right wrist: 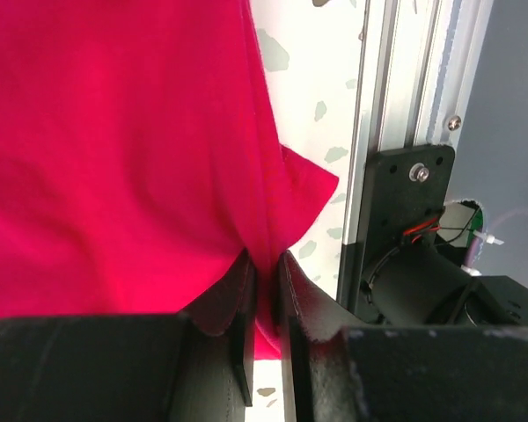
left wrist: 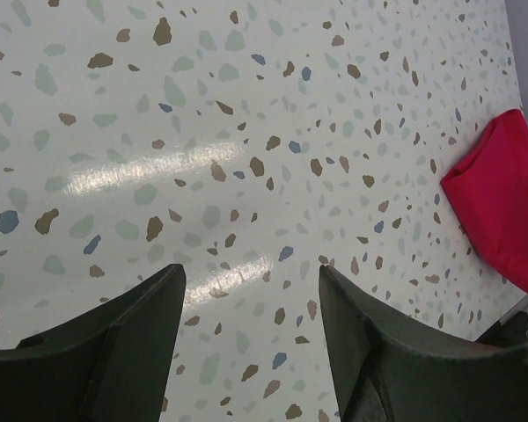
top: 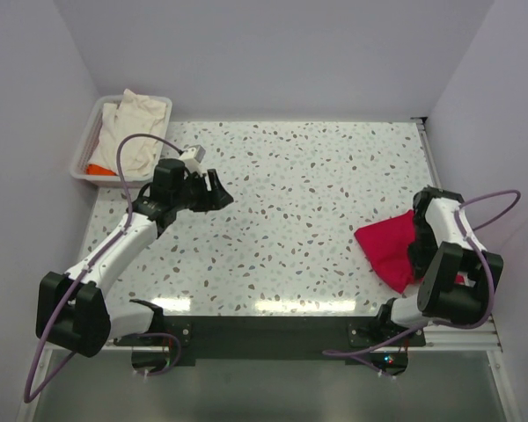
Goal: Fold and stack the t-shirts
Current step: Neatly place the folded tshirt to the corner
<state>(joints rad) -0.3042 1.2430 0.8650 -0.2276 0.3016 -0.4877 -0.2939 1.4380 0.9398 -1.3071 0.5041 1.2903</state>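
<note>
My right gripper (right wrist: 266,264) is pinched almost closed on a fold of the crimson t-shirt (right wrist: 114,132), with the cloth bunched between the fingers close to the rail (right wrist: 396,105) on the table's right edge. I judge this grip is for laying down a fold or straightening the shirt where it lies. It lies as a compact, folded-looking bundle at the near right of the table (top: 299,202).

My left gripper (left wrist: 251,274) hangs with its jaws wide and nothing between them. It is over bare speckled surface at the far left, well apart from the crimson t-shirt, perhaps ready to fetch another garment.

Beyond it, the white tray (top: 79,163) in the far left corner holds the cream t-shirt (top: 136,123) and a bit of orange fabric (top: 99,167), which are probably next for folding.
</note>
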